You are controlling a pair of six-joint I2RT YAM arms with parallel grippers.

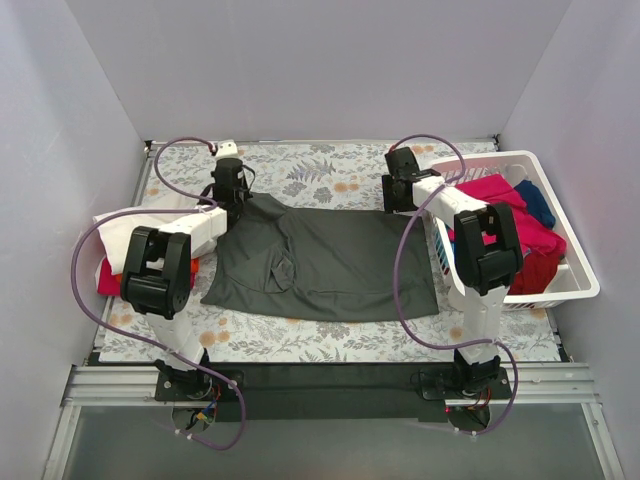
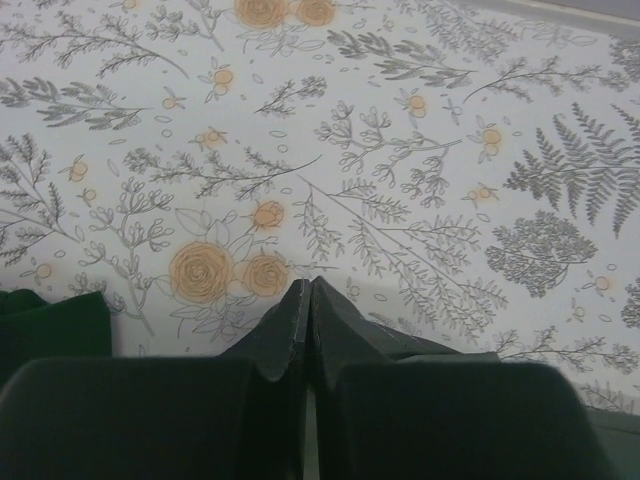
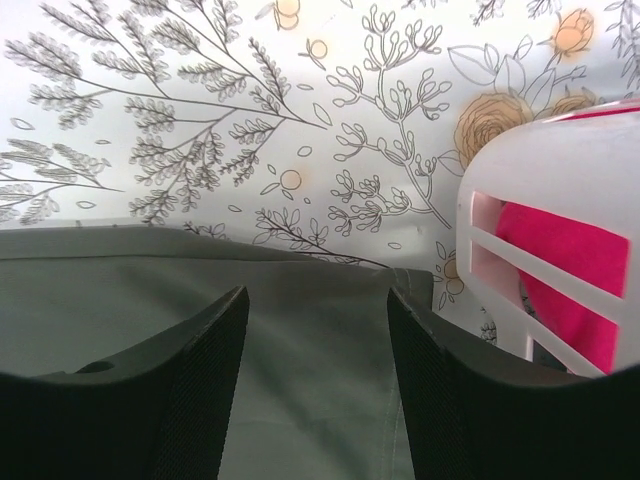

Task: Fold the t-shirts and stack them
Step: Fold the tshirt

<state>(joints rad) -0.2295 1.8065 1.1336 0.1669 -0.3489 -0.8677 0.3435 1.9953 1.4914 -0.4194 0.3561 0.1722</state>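
**Grey shirt spread flat, no fold made yet**

Top view: the dark grey t-shirt point(image 1: 330, 265) lies open mid-table point(image 1: 330, 165), unfolded. At the left edge is a small pile, a white t-shirt point(image 1: 125, 220) over a red t-shirt point(image 1: 108, 280), partly hidden by the arm. It is probably the finished stack. The basket point(image 1: 575, 285) on the right holds pink, navy and maroon shirts, so I judge most of the task is left. The left gripper point(image 1: 232, 190) and right gripper point(image 1: 400, 190) sit at the grey shirt's far corners. There is bare table beyond the far edge and along the near hem.

Left wrist: the fingers are clenched tight, with dark cloth beside them. I cannot tell whether a fold is pinched. There is open table ahead.

Right wrist: the fingers are apart and released above the shirt's edge, gripping nothing. The basket wall stands just beside the shirt on the right, so room there is tight.
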